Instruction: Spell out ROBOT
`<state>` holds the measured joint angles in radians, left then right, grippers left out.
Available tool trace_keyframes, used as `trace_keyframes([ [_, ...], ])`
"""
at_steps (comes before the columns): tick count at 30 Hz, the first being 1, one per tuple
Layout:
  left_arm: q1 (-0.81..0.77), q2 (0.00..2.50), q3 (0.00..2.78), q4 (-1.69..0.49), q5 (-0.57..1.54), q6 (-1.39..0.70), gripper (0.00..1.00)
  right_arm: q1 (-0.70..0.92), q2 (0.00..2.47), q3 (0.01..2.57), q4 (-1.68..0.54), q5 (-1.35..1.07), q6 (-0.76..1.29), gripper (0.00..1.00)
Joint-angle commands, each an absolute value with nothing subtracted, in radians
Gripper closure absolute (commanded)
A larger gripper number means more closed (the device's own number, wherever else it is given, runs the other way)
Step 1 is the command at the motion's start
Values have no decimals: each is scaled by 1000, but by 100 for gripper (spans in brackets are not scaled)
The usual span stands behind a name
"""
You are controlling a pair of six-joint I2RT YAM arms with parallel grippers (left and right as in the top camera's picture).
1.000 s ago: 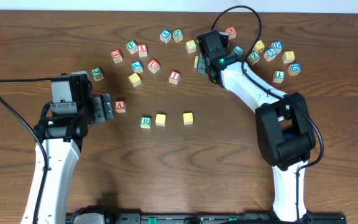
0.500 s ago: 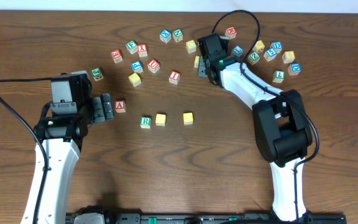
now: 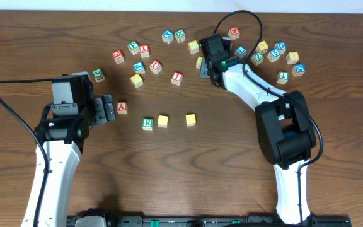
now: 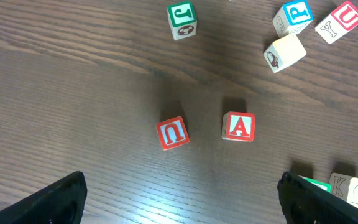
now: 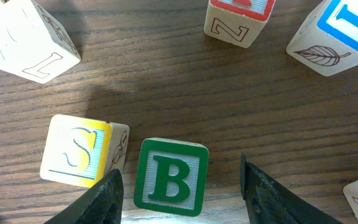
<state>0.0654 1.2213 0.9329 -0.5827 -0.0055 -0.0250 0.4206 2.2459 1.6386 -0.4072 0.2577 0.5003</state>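
My right gripper (image 3: 205,65) is open at the back of the table. In the right wrist view its fingers (image 5: 182,194) stand either side of a green B block (image 5: 171,177) without touching it. A yellow S block (image 5: 76,151) sits just left of the B block. A green R block (image 3: 147,123) and two yellow blocks (image 3: 162,121) (image 3: 190,120) lie in a row at the table's middle. My left gripper (image 3: 108,109) is open and empty beside a red A block (image 3: 122,106). In the left wrist view its fingers (image 4: 182,202) are wide apart below the A block (image 4: 238,126) and a red U block (image 4: 171,133).
Many loose letter blocks lie in an arc across the back, from a green one (image 3: 97,75) at the left to a cluster (image 3: 279,53) at the far right. A red I block (image 3: 177,77) lies near the right gripper. A black cable (image 3: 244,12) loops behind the right arm.
My right gripper has dipped slightly lower. The left arm and the row of blocks have not moved.
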Motion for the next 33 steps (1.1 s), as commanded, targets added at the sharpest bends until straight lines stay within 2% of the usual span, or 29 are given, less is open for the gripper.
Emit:
trace_keyframes([
  [1, 70, 1222, 962, -582, -7, -19, 4, 426, 2258, 1632, -411, 276, 499, 44],
  [12, 70, 1222, 962, -582, -7, -19, 4, 424, 2257, 1634, -415, 299, 500, 46],
  [25, 70, 1222, 962, -582, -7, -19, 4, 395, 2257, 1764, -564, 252, 500, 46],
  [33, 70, 1222, 962, -582, -7, -19, 4, 395, 2258, 1775, -564, 252, 462, 46],
])
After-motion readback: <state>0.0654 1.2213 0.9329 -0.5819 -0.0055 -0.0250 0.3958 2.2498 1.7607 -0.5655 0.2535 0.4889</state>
